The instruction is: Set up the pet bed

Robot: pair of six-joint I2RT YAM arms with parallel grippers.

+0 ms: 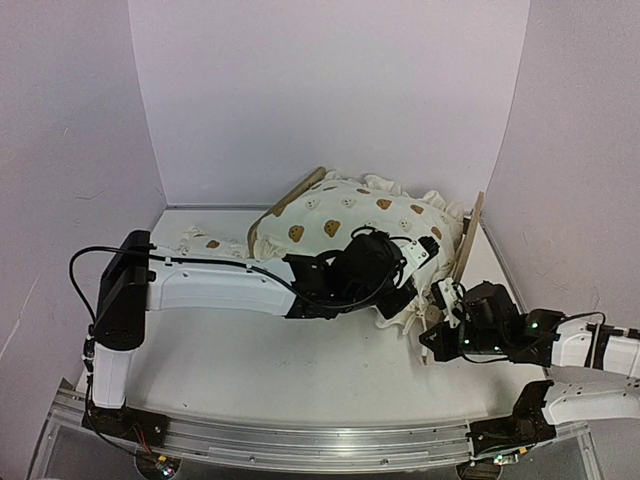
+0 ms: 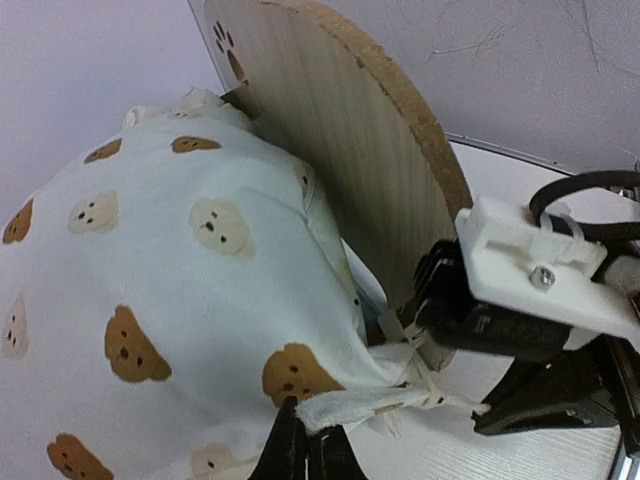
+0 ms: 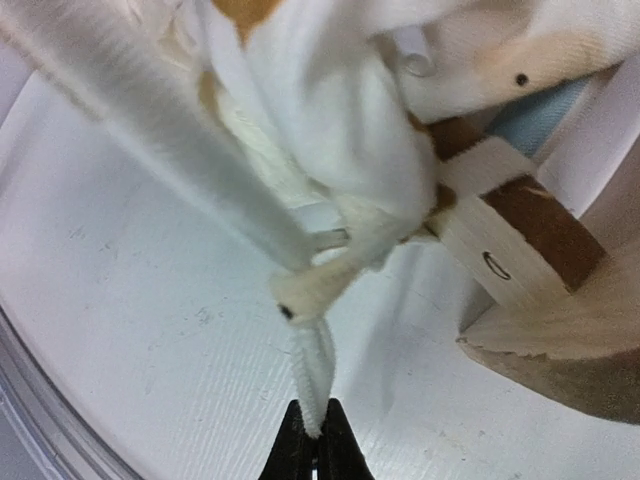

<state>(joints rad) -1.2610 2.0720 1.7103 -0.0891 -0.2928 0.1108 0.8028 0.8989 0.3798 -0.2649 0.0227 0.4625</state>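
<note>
On the white, faintly grained table [image 1: 300,350]: one pet bed [image 1: 468,236], light wood, set toward the back right and almost wholly draped by a cream bear-print cushion [image 1: 335,215].
- Rounded headboard [image 2: 330,130]: paw-print cutout near its top; stands upright at the cushion's right side. A strip of blue fabric shows beside a wooden leg in the right wrist view.
- Small bear-print pillow [image 1: 203,241]: lies flat at the back left, just behind the left arm, apart from the bed.
- Left gripper [image 2: 306,447]: jaws pressed together on one end of a white fabric tie, close to the foot of the headboard.
- Right gripper [image 3: 312,432]: jaws pinched closed on the other end of the tie [image 3: 312,370], which runs up to the cushion's corner by the bed leg.
- Room: plain pale-lilac walls [image 1: 330,90] on three sides, meeting the table at its back and side edges.
- Near edge: a metal rail [image 1: 320,437] carrying both arm bases.
</note>
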